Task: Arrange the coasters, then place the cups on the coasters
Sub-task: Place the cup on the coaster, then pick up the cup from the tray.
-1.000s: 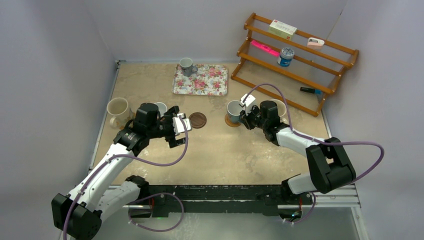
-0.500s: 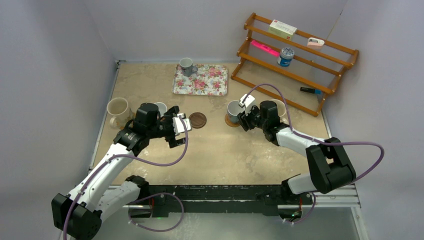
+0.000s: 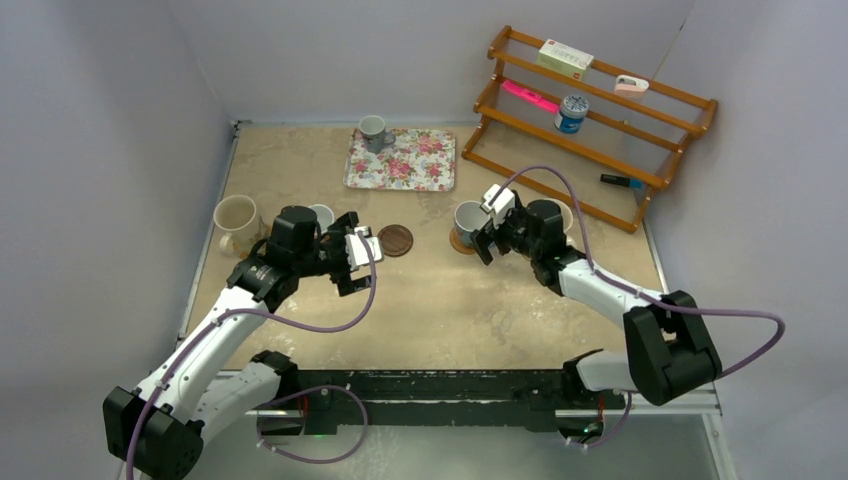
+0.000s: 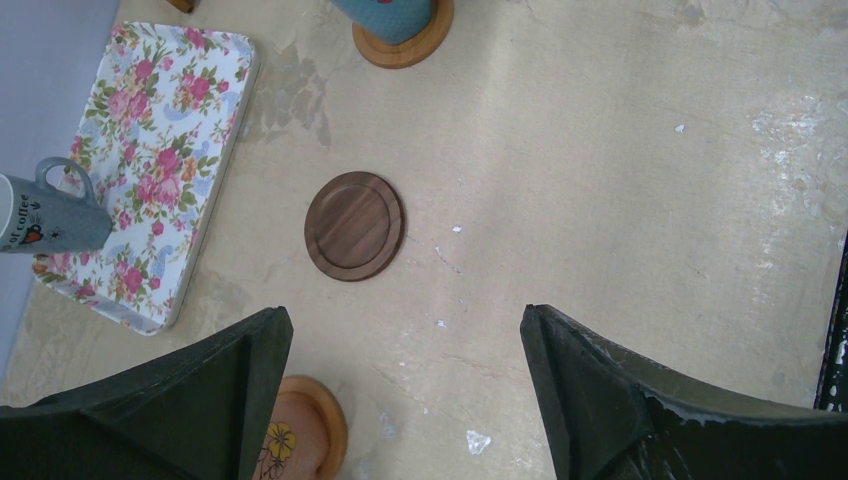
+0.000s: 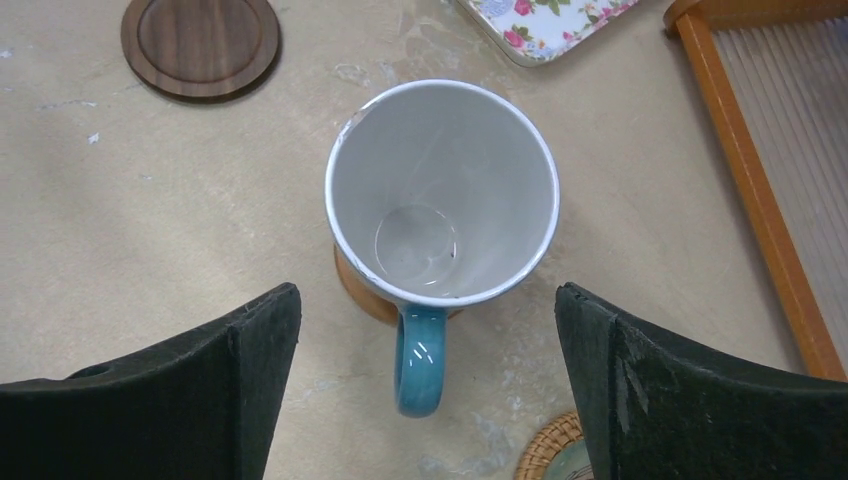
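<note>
A blue cup (image 5: 440, 190) stands upright on an orange coaster (image 5: 358, 285), handle toward my right gripper (image 5: 428, 295). That gripper is open, one finger on each side of the handle and touching nothing. From above, the same cup (image 3: 467, 220) sits just left of the right gripper (image 3: 488, 238). A dark brown coaster (image 4: 355, 225) lies bare ahead of my open, empty left gripper (image 4: 405, 320). A reddish cup (image 4: 285, 440) on an orange coaster (image 4: 325, 430) shows beside the left finger. A grey cup (image 4: 50, 215) stands at the tray's edge. A cream cup (image 3: 237, 218) is at the left.
The floral tray (image 3: 405, 165) lies at the back centre. A wooden rack (image 3: 590, 120) with small items fills the back right. A woven coaster (image 5: 550, 455) with something on it sits under my right gripper's right finger. Another cream mug (image 3: 562, 212) is half hidden behind the right arm.
My right gripper has gone from shut on the blue cup's handle to wide open, leaving the cup on its coaster. The right arm shifted slightly. The left arm has not moved.
</note>
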Robot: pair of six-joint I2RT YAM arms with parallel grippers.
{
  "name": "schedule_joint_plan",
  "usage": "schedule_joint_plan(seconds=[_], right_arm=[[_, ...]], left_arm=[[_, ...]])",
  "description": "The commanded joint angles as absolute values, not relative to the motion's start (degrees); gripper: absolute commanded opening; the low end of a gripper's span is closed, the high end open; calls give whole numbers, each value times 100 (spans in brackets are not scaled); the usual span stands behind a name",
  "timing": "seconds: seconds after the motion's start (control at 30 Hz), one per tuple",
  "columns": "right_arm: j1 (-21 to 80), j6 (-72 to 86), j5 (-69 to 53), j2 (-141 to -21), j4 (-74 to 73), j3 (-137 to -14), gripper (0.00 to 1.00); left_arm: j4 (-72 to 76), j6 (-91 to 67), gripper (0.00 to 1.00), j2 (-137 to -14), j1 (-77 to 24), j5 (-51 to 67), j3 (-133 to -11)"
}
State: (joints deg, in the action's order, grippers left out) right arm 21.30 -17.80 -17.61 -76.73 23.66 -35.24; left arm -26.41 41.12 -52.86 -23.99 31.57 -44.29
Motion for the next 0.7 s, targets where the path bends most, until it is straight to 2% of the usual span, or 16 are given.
schedule_joint_plan(seconds=[0.0,0.27,0.37,0.5,0.67], right_arm=[[2107,-1876,-2063,-7413,2650,-3370,99],[2111,-2000,-2167,-6888,2467,-3357,99],[2101,-2099,-2231,-6659,2197,-3500,99],[2102,-2388,-2353,-6436,1391,-3896,99],[2106,-2690,-2220,-6150,83,-4615,99]], left_arm=[[-2580,4092,91,-5265,-2347,3318,-4499],[-2175,3739,94,-5177,-2338,2791,-4450],[-2100,3505,100,-5144,-2338,2641,-4557],[-2371,3456,100,-5348,-2338,2858,-5015],[-2071,3432,100,-5678,-2338,2456,-5453]])
